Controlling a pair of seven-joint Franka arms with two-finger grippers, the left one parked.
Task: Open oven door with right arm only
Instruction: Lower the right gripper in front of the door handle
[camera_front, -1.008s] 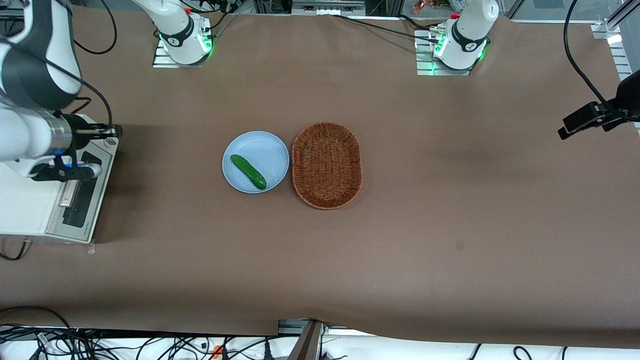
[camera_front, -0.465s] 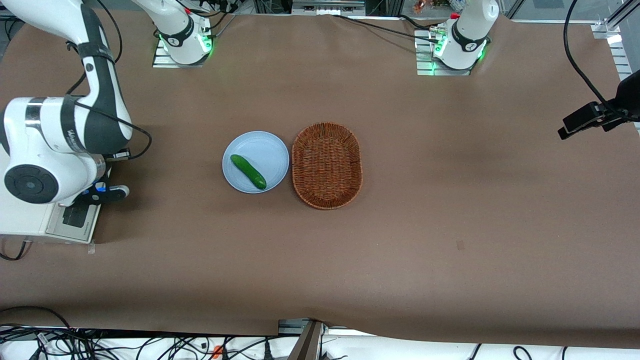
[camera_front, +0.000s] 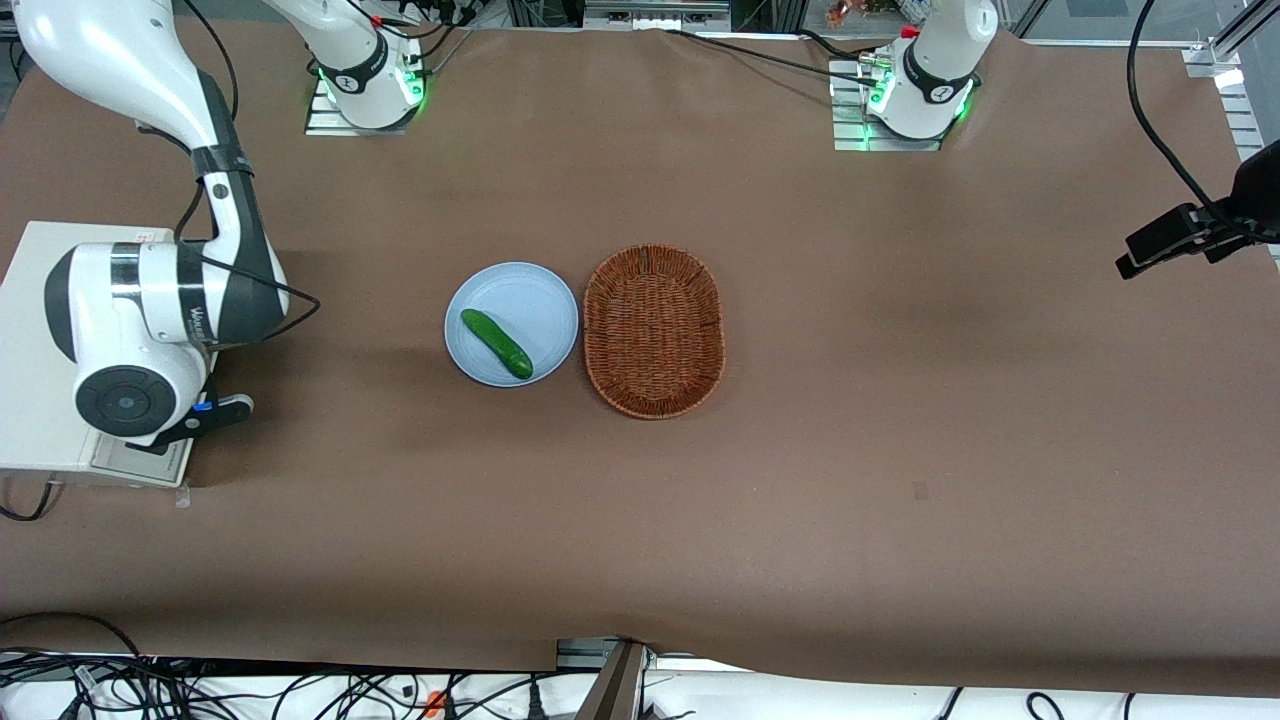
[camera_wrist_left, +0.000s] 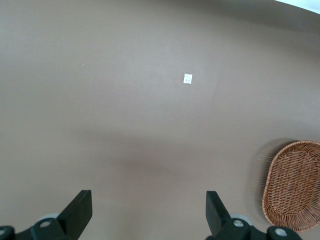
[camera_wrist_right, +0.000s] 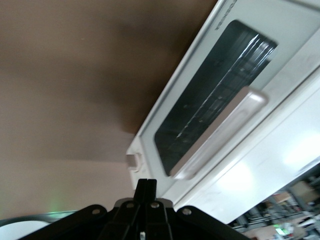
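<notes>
The cream-white toaster oven (camera_front: 35, 330) stands at the working arm's end of the table. The right arm (camera_front: 150, 320) hangs over its front and hides most of the oven door (camera_front: 145, 462). In the right wrist view the oven door (camera_wrist_right: 165, 125) shows its dark glass window (camera_wrist_right: 215, 95) and silver bar handle (camera_wrist_right: 220, 131), and it looks closed against the oven body. My gripper (camera_wrist_right: 146, 186) is shut and empty, off the handle, close to a small tab (camera_wrist_right: 132, 162) at the door's corner. In the front view the gripper (camera_front: 215, 412) is dark with a blue mark.
A light blue plate (camera_front: 535, 290) with a green cucumber (camera_front: 496, 343) lies mid-table beside a brown wicker basket (camera_front: 653, 330), which also shows in the left wrist view (camera_wrist_left: 295, 185). A black gripper hangs at the parked arm's end.
The right arm has swung its wrist along the oven's front toward the front camera and turned. It now covers most of the door that showed before.
</notes>
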